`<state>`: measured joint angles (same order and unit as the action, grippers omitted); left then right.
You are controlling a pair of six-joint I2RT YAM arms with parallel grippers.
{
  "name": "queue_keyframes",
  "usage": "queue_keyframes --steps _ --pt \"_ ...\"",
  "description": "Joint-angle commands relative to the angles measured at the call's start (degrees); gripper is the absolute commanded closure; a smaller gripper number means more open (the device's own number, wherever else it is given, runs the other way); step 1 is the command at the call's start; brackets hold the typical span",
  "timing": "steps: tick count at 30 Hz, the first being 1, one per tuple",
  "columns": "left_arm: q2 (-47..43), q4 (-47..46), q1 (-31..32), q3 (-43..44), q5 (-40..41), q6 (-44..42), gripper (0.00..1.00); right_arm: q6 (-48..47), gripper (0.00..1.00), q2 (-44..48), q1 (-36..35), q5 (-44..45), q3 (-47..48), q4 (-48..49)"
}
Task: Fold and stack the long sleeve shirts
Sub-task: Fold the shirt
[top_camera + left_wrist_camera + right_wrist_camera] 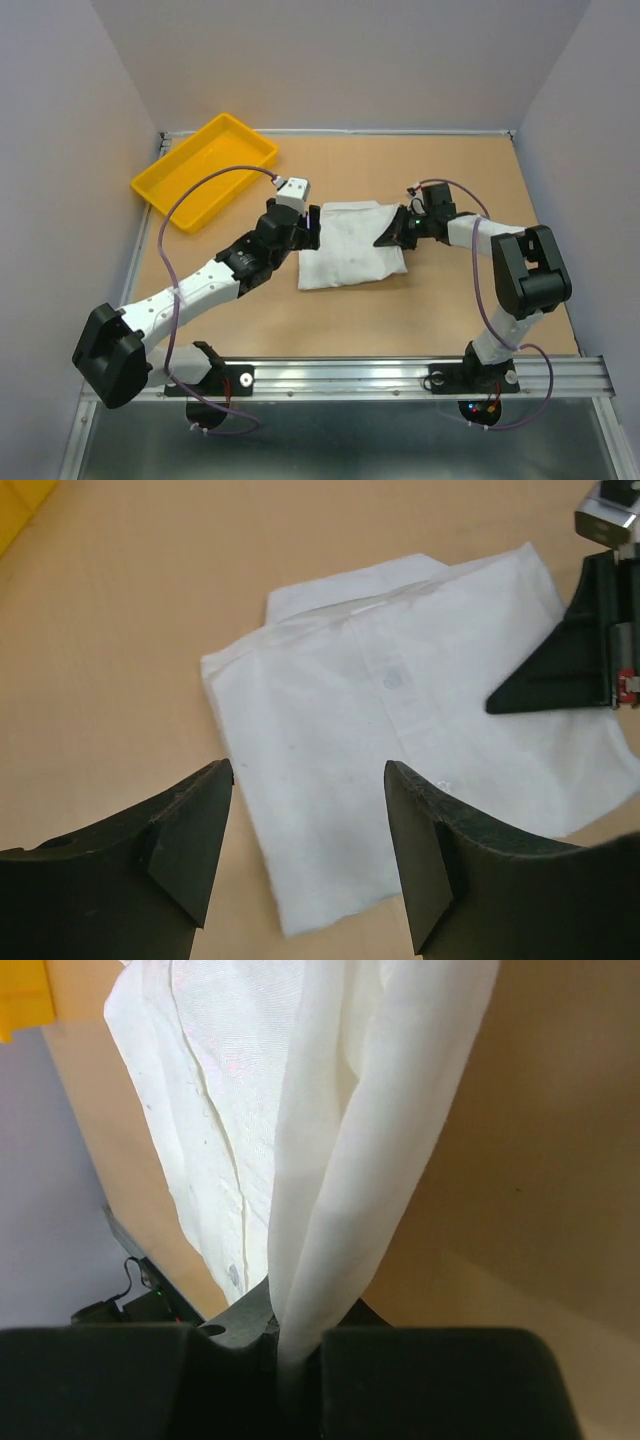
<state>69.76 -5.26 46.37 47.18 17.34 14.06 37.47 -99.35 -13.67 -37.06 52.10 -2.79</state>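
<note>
1. I think I am in the middle of a fold. The white shirt point(350, 248) lies in the middle of the tabletop point(450, 320). It is a small flat bundle between my two arms.
2. The right tool point(295, 1345) is clamped on the right edge of the shirt. A strip of cloth runs up out of its jaws.
3. The left tool point(308, 780) has its jaws apart and holds nothing. It hangs just over the left edge of the shirt.
4. From above, the bundle looks a bit longer from left to right than from far to near, and it sits a little crooked. In the left wrist view the button strip runs across the short way. What may be the collar is at the far end, but I cannot tell for sure.
5. Next, I think the right tool must lift its edge and carry it over to the left. It must go slowly, because thin cloth can slip or bunch up. The left tool should keep out of the way.
6. The yellow tray point(205, 170) sits well apart in the far left corner.
</note>
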Motion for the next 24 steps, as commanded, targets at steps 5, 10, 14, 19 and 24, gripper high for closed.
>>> queue_keyframes --steps 5,10,14,19,24 --pt "-2.87 6.65 -8.39 3.01 -7.14 2.81 0.27 -19.17 0.98 2.59 8.22 4.07 17.12 -26.10" --pt "-3.75 9.56 -11.47 5.11 -8.90 4.30 0.27 -30.15 0.95 2.49 9.54 19.62 31.38 -45.15" --pt "-3.93 11.93 -13.67 7.57 -10.22 4.22 0.27 -31.94 0.96 2.76 9.63 41.23 43.50 -55.29" --pt "-4.10 13.52 -15.60 8.63 -11.10 3.16 0.27 -30.96 0.96 2.32 7.18 62.06 62.23 -67.16" --pt "-4.19 13.43 -16.75 7.06 -12.24 3.77 0.27 -31.24 0.96 -2.66 -7.20 71.76 65.85 -69.45"
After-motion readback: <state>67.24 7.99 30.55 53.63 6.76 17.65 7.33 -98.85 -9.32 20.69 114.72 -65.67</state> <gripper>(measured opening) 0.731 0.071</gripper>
